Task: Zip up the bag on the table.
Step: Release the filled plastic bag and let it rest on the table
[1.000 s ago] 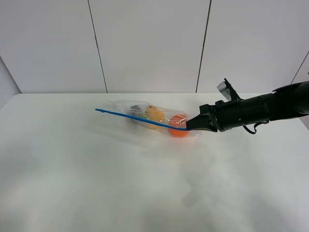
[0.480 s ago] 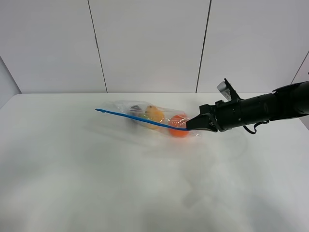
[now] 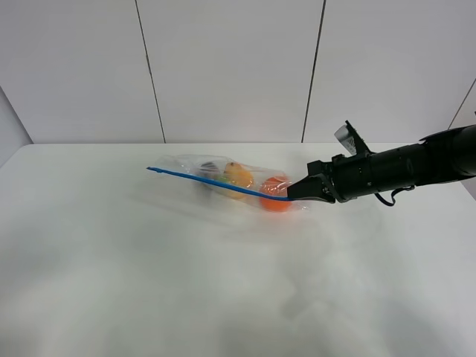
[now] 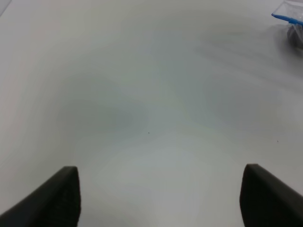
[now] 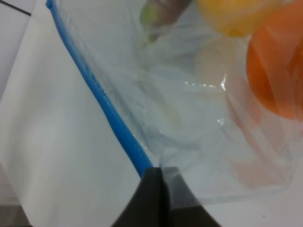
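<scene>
Nothing moved: right gripper (image 3: 291,195) pinches the bag (image 3: 223,175) at its zipper strip (image 3: 201,181) end, left gripper (image 4: 159,171) stands apart, zipping seemingly still ahead.

Back wall (image 3: 230,67): white, matte and plain, filling the upper part of the exterior high view.
Seams (image 3: 149,71): thin dark lines running top to bottom. Two are in full view and lean toward each other lower down; a third shows at the far right edge.
Panels: broad, flat and all alike, parted by the seams.
Side wall (image 3: 9,119): a greyer strip at the left edge, meeting the back wall along a slanted corner line.
Orange (image 3: 275,195): round and bright, rightmost of three pieces of produce.
Pear (image 3: 239,175): yellow, just beside the orange, between it and the eggplant.
Eggplant (image 3: 210,168): dark, leftmost, outline hard to make out; the right wrist view shows its green stem end close to the pear.
</scene>
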Available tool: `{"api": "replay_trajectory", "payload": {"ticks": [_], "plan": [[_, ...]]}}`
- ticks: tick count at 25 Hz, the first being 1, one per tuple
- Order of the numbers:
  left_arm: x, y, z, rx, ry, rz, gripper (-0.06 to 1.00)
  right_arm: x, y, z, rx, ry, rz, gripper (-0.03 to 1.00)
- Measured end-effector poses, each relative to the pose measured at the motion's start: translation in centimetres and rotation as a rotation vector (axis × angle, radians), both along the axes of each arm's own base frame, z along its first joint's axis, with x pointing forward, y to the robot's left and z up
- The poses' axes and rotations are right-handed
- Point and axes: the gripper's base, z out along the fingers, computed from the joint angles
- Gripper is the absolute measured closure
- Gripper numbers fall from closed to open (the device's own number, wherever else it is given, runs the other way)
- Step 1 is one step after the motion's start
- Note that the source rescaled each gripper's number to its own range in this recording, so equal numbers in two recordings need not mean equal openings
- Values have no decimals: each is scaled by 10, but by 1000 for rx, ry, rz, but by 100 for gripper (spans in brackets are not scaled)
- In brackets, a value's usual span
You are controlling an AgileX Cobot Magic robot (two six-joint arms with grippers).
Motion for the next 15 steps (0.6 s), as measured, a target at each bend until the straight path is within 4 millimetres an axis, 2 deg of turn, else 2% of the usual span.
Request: {"api": "replay_trajectory", "payload": {"ticks": [4, 7, 10, 15], "plan": [[0, 0, 0, 0, 0, 0, -6, 0, 0, 0, -4, -1, -4, 96], [0, 0, 0, 0, 1, 0, -6, 1, -1, -1, -16, -4, -15, 88], [0, 0, 0, 0, 1, 0, -6, 2, -2, -1, -21, -6, -19, 67], [0, 0, 0, 0, 1, 0, -6, 3, -3, -2, -42, -11, -39, 12]]}}
